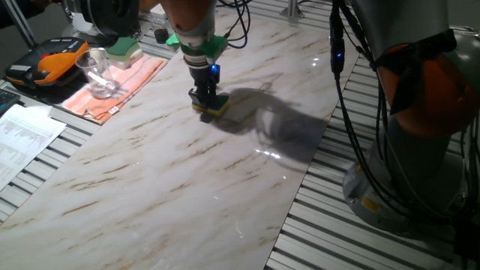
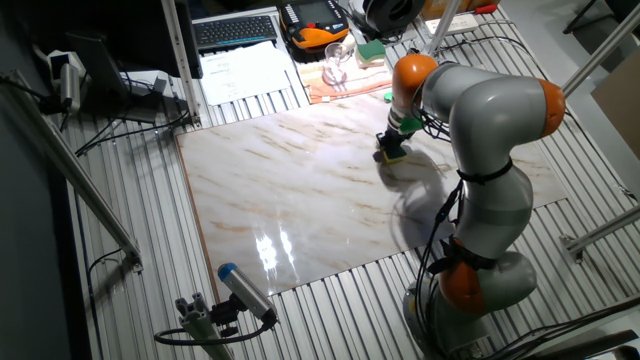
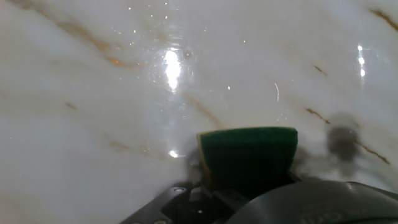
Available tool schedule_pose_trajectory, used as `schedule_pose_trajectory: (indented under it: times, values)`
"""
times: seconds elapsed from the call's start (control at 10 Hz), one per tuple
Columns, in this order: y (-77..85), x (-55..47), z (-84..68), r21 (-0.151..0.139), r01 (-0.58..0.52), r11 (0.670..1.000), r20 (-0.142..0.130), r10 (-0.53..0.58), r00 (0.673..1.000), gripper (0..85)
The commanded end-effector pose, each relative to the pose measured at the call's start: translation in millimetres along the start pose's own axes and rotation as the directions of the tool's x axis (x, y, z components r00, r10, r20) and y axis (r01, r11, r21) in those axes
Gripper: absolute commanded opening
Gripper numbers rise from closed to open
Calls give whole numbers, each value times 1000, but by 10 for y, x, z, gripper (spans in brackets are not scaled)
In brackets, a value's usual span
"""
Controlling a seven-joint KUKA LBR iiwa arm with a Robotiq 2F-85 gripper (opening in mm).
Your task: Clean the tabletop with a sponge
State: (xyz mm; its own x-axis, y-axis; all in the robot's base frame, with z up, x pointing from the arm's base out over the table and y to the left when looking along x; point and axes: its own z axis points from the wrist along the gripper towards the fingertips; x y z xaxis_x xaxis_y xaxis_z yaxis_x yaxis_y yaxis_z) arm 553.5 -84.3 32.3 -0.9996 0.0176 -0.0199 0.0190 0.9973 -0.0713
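A small rectangular sponge (image 3: 249, 155) with a dark green scouring top and a thin yellow foam edge at its left sits pressed on the glossy white marble-look counter (image 3: 93, 93) (thin brown veins, bright glare spots), with dark gripper housing below it.

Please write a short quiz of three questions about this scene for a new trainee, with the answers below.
1. True or false: the sponge rests on the pink cloth.
2. What does the claw hold?
3. Where is the glass? A) on the tabletop B) on the pink cloth C) in the claw

Key: 1. False, it sits on the tabletop. 2. The sponge, dark green on yellow. 3. B
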Motion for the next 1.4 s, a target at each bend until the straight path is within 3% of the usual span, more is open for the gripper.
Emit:
schedule_pose_trajectory:
  times: [0.0,0.2,0.4,0.8,1.1,1.3]
  values:
    - [4,-5,-11,4,-1,1000,-4,1,1000,0]
    - [25,-23,-11,-10,-20,1000,-28,20,999,0]
    - [55,-53,-14,17,-33,999,-28,34,999,0]
    - [78,-77,56,-36,-29,999,-23,28,999,0]
    - [78,-77,56,-23,-27,999,-22,26,999,0]
    - [78,-77,56,-33,-27,999,-23,26,999,0]
